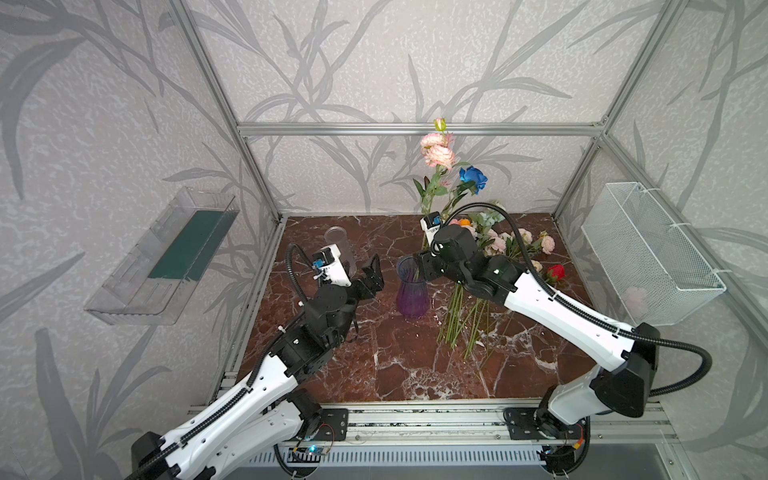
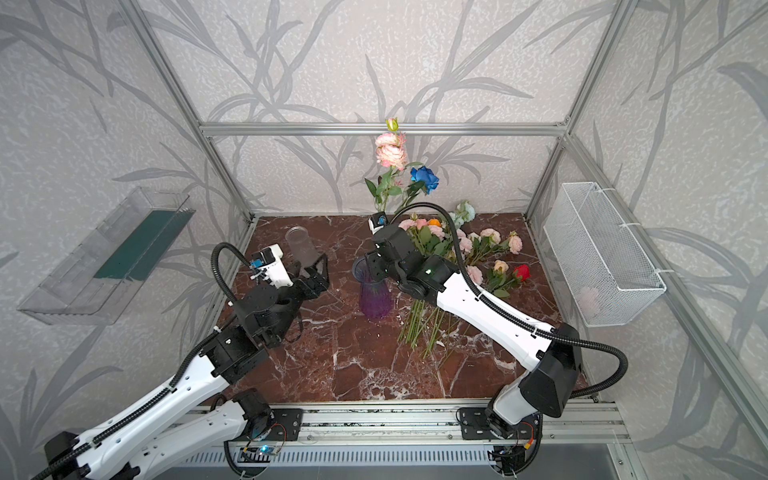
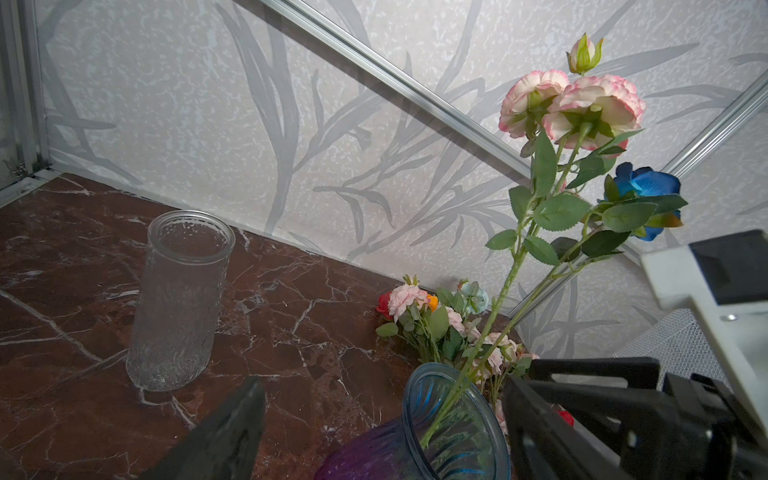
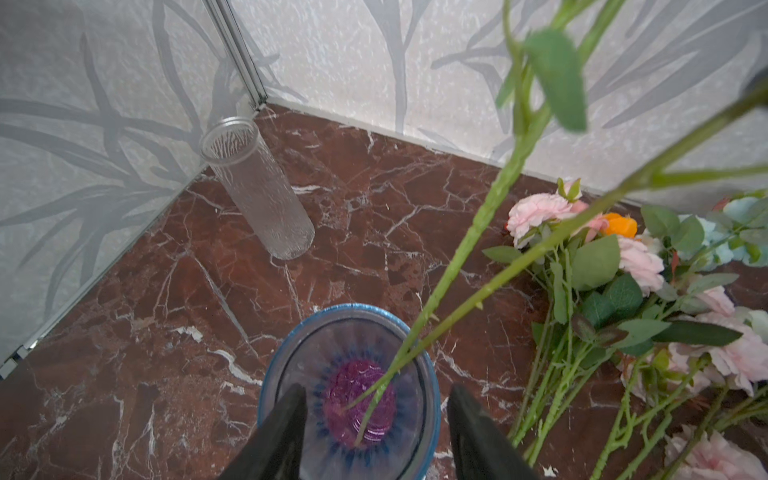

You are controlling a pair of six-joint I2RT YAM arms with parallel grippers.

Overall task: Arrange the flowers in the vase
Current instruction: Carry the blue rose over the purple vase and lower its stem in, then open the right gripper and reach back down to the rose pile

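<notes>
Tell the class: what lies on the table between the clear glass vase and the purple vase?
Nothing but bare marble table lies between the clear glass vase and the purple vase, as the right wrist view shows.

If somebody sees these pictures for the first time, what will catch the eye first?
The tall pink frilly blooms and the blue rose stand out first, rising from the purple-and-blue vase in the middle of the marble table, with the right gripper open just above its mouth. Next comes the heap of flowers lying to the right of the vase.
</notes>
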